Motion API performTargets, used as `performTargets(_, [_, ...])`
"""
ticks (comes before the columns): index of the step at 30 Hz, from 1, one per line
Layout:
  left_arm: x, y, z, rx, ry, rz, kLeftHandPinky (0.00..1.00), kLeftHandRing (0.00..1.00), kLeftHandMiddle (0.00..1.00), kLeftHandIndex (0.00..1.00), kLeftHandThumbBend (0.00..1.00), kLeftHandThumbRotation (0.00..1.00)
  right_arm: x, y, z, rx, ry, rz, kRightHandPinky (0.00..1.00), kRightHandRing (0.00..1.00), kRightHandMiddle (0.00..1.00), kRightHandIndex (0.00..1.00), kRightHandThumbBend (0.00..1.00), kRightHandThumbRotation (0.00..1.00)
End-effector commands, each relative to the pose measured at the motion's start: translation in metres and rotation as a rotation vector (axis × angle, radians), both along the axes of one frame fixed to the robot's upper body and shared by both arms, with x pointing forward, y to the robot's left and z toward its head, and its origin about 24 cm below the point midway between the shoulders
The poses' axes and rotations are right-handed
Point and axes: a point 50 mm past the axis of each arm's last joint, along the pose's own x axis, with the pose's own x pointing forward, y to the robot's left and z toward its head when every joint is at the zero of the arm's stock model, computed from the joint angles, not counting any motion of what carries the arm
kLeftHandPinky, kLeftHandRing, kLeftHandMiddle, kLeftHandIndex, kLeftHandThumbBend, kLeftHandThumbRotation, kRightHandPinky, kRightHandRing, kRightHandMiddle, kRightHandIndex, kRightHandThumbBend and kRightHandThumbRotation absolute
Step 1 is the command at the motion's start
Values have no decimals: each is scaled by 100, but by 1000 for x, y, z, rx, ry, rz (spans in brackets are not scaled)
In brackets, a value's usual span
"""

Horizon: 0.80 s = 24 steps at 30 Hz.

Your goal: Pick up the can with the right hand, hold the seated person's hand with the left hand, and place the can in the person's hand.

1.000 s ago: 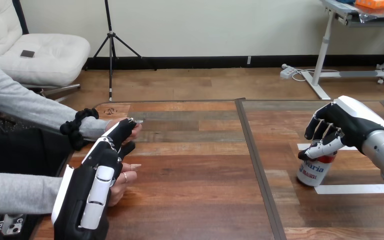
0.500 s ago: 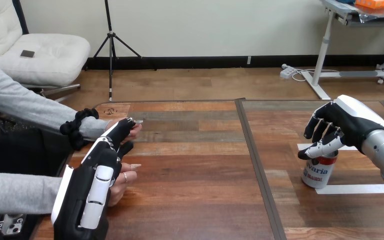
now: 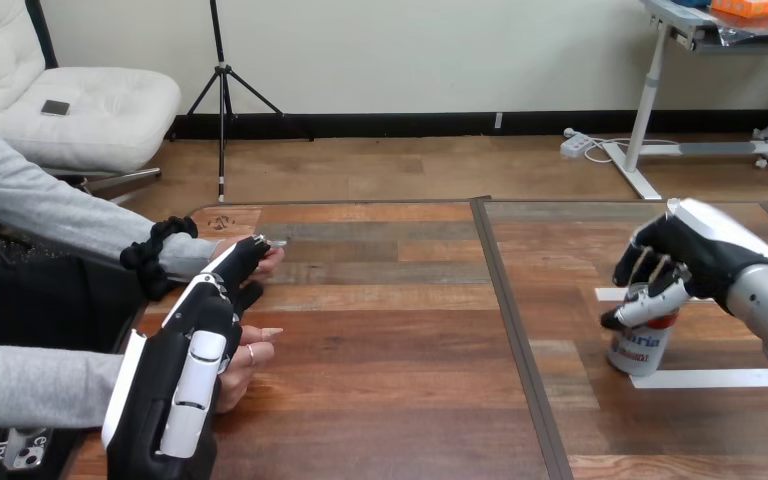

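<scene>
A white and red can [image 3: 640,348] stands upright on the table at the right. My right hand [image 3: 695,255] sits over its top, fingers curled behind the rim and thumb lying across its upper front. At the left, my left hand [image 3: 185,370] reaches forward with straight fingers [image 3: 243,258] lying on the person's upper hand [image 3: 268,258], whose fingertips show just past mine. The person's lower hand [image 3: 245,358] rests beside my left hand's palm, touching it. I see none of my left hand's fingers curled round either of the person's hands.
Two white tape strips [image 3: 710,378] mark the table by the can. A dark seam [image 3: 510,300] runs across the wooden table [image 3: 390,340] between the two sides. The person's grey-sleeved arms come in from the left edge.
The can stayed upright and shifted slightly right. My right hand stayed over its top, thumb still across its front. My left hand and the person's hands stayed put.
</scene>
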Motion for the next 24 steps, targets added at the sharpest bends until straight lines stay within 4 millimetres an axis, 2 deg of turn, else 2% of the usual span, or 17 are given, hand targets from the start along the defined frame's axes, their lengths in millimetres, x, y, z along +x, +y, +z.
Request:
performTargets(1, [7,-4,14,-13,-85,-6,93,95,91,83,53,90,12,-1,25,-28,-51,6,43,49,53,50,98,3])
performTargets(9, [8,-3,15,-7,-84,-5,93,96,91,84,53,90,12,0,25,-20,-52,4,43,50,54,52,100,14])
performTargets(24, [8,-4,15,-8,-89,-4,94,97,92,84,52,91,13,0,26,-6,-24,-2,45,52,57,58,100,24])
